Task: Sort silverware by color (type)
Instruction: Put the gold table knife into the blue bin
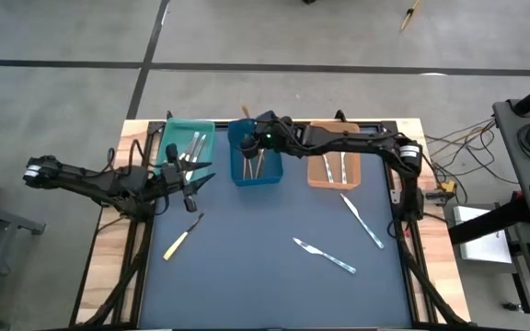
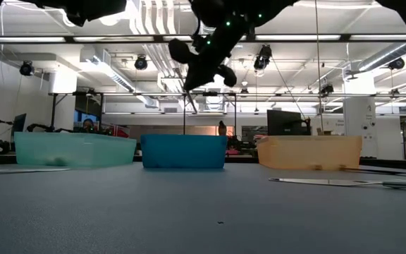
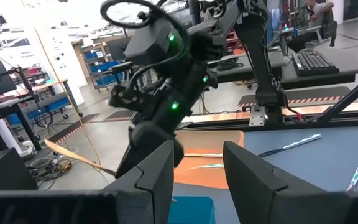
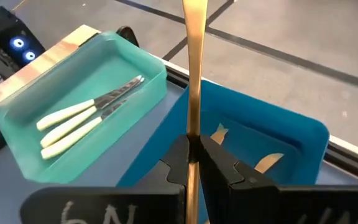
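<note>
Jaws: right gripper clamped on a wooden utensil; left gripper spread, empty.
Utensil is held slanted over the blue tray, among wooden pieces; release into it is judged next. A cream-handled knife and two blue-handled knives are left on the mat.

Past our left fingers, parted, the right arm holds a wooden utensil. Beyond it we see the orange tray and two knives.
</note>
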